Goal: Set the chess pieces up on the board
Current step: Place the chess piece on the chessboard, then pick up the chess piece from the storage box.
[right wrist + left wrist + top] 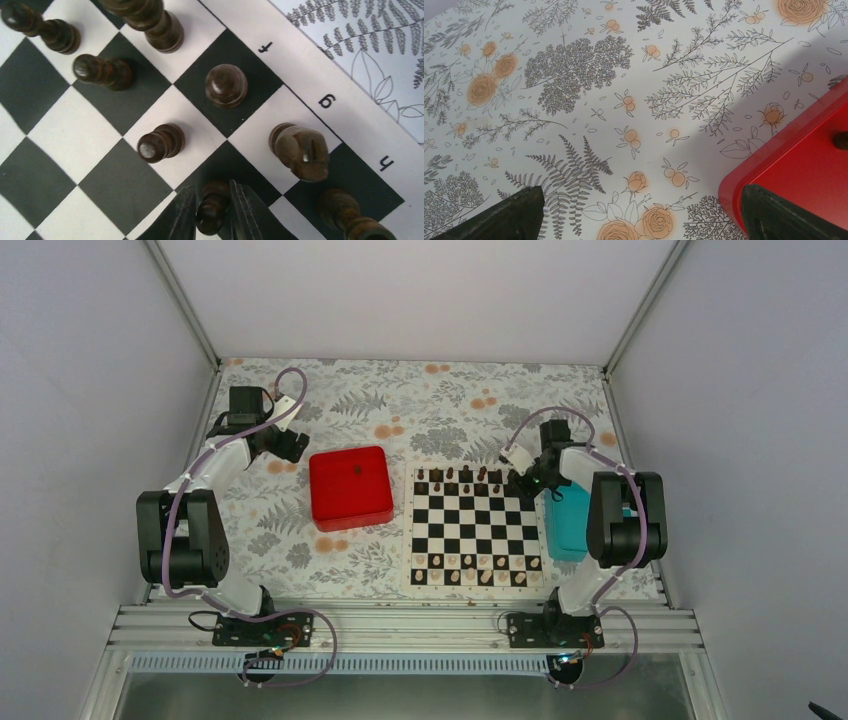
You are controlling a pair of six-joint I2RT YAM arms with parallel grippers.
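**Right gripper (211,192) pinched a dark pawn (209,215) at the board's (475,530) far right corner**

Its fingers were closed on the pawn, which stood over a black square just beside the dark knight (300,150) in the file marked g. More dark pieces (465,476) stood along the board's far rows, and pale pieces (470,575) lined the near rows. The left gripper (640,192) hung spread wide above the floral tablecloth (574,100), near a corner of the red tray (804,170).
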